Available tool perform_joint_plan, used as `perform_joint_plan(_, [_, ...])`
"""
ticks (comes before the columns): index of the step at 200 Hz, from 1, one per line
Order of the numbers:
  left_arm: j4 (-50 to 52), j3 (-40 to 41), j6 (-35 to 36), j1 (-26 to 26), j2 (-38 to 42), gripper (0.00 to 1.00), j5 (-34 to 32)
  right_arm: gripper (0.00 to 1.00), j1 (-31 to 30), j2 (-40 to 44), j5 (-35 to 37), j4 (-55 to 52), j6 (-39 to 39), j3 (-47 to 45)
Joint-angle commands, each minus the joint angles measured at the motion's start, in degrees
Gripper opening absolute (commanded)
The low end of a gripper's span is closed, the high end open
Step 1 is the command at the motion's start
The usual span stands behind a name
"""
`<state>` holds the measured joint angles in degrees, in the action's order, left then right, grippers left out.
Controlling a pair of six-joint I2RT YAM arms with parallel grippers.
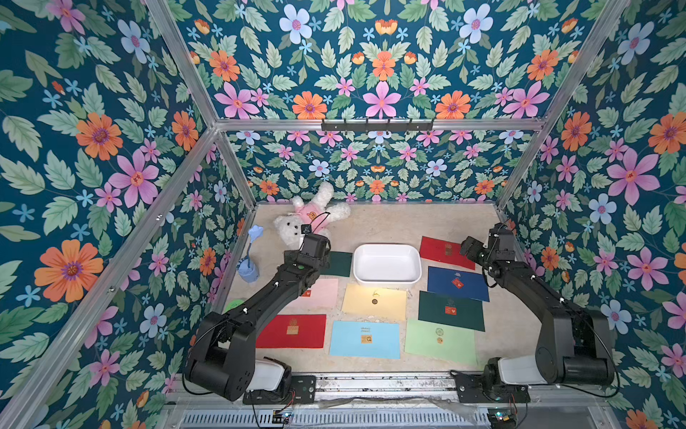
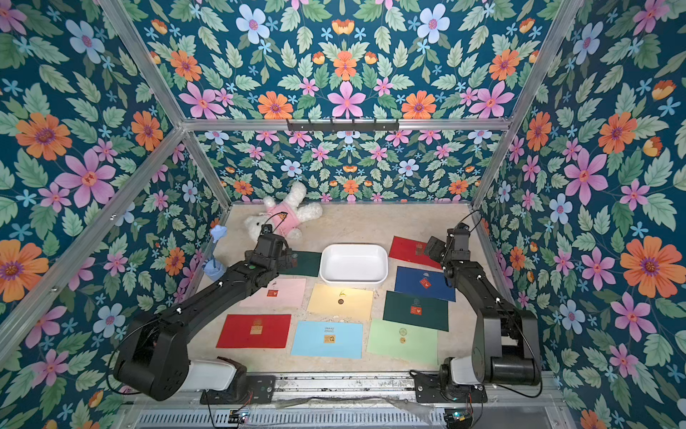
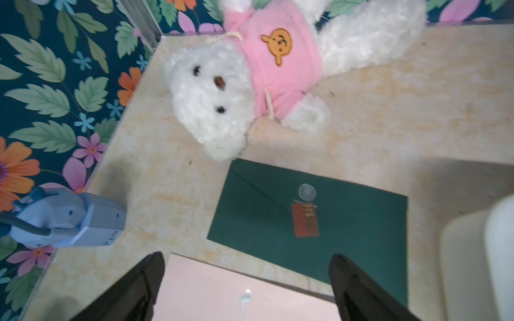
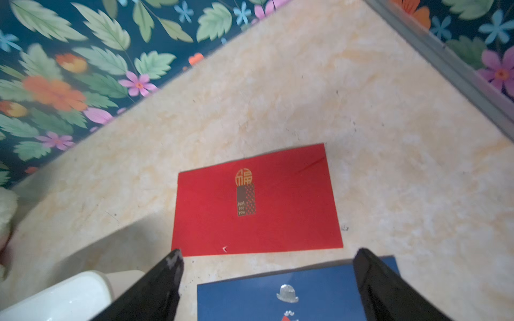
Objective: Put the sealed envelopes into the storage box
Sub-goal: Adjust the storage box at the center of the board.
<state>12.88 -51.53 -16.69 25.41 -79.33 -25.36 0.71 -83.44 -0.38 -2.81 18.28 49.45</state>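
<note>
Nine flat paper envelopes lie on the beige marbled table [image 1: 408,223]. All of them are outside the one shallow white plastic box [image 1: 388,279], which stands between the two arms. By colour they count as two red, two dark green, and one each of navy, pink, yellow, light blue and light green.

The left jaws stand wide apart and hold nothing. Under them lies the pink envelope [image 3: 222,291]. Just ahead of their tips is the first dark green envelope [image 3: 361,236], with a round silver seal and a red sticker. Beyond it lies one white plush bear in a pink shirt [image 3: 208,105]. On the outer side of these jaws stands one small blue cup with a blue flower [image 3: 83,219]; on the inner side is the box.

The right jaws are also wide apart and empty. Below them is the far edge of the navy envelope [image 4: 250,300], and just ahead of their tips lies the first red envelope [image 4: 278,222], with a gold seal. A corner of the box is on their inner side.

Behind both pairs of jaws, nearer the arm bases, lie the yellow envelope [image 1: 375,312], the second red envelope [image 1: 308,334], the light blue envelope [image 1: 349,345], the light green envelope [image 1: 427,349] and the second dark green envelope [image 1: 467,315].
</note>
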Motion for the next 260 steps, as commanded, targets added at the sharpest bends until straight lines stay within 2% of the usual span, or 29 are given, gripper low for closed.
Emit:
perform_joint_plan(1, [6.12,-3.05,-3.37,2.51,-0.54,0.99,3.29,0.99,-0.01,-4.44,-0.10,-6.05,-0.09,3.78])
perform_joint_plan(61, [10.22,-14.16,-6.00,8.79,-6.60,0.99,9.89,0.99,-0.01,-16.58,2.99,-12.14,-4.98,15.06])
perform_joint_plan(95, [10.76,-20.20,-5.77,9.81,-11.25,0.99,11.87,0.99,0.02,-22.28,3.17,-16.24,-7.92,20.63])
perform_joint_plan(120, [11.08,-22.87,-6.30,9.94,-13.88,0.99,12.05,0.99,0.00,-23.05,1.44,-16.62,-8.61,21.63])
perform_joint_plan(157, [14.46,-22.75,-9.23,10.09,-14.64,0.99,14.06,0.99,-1.90,-17.38,1.43,-16.92,-8.61,19.09])
perform_joint_plan(191, [19.39,-19.74,-10.98,10.80,-11.24,0.99,14.48,0.99,-4.89,-9.04,1.05,-20.79,-5.83,15.13])
perform_joint_plan(237, [22.25,-10.86,-13.37,12.59,-5.40,0.99,18.70,0.99,-9.97,4.40,-1.81,-26.48,-1.89,6.94])
perform_joint_plan(260, [21.72,-5.53,-15.81,13.26,-4.14,0.99,20.15,0.95,-12.68,10.52,-6.26,-27.62,0.69,2.73])
